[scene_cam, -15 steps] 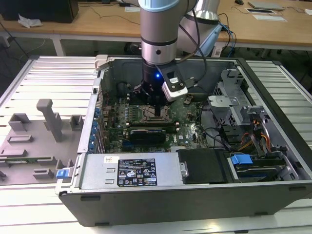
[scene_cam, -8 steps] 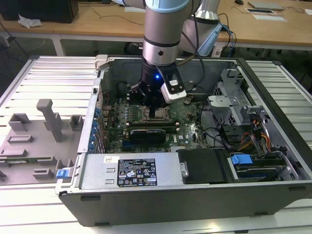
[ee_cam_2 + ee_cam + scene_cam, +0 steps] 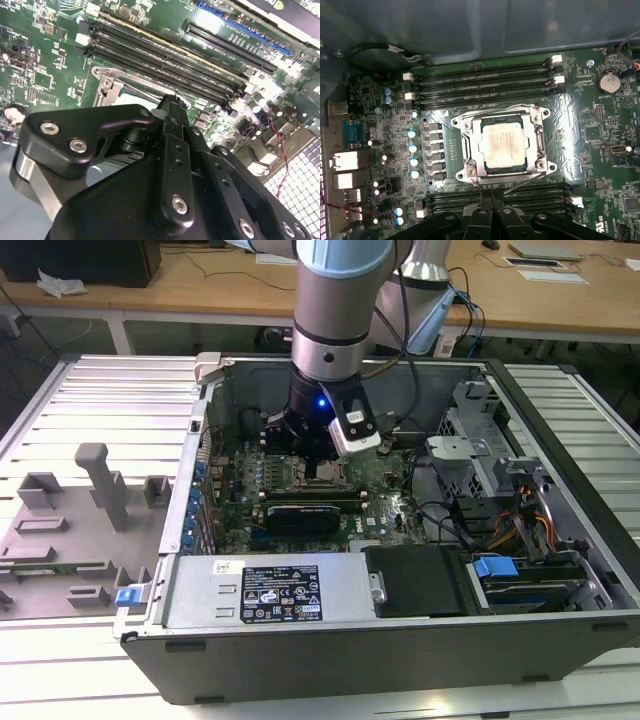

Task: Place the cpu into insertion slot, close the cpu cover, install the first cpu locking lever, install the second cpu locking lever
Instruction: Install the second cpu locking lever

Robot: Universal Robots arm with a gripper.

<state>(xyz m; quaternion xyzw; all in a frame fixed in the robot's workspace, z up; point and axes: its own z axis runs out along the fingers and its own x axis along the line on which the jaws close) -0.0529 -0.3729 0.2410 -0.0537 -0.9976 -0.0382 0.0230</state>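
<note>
We see the cpu (image 3: 505,145) seated in the insertion slot (image 3: 475,131), under the closed cpu cover (image 3: 538,137).

From the exterior view's left, a grey parts tray (image 3: 70,530) lies on the desk (image 3: 60,660) beside the open computer case (image 3: 400,650). Inside it the gripper (image 3: 322,468) hangs over the socket on the motherboard (image 3: 600,150). In both wrist views its jaws are pressed together, holding nothing, just above the memory slots (image 3: 485,82).
</note>
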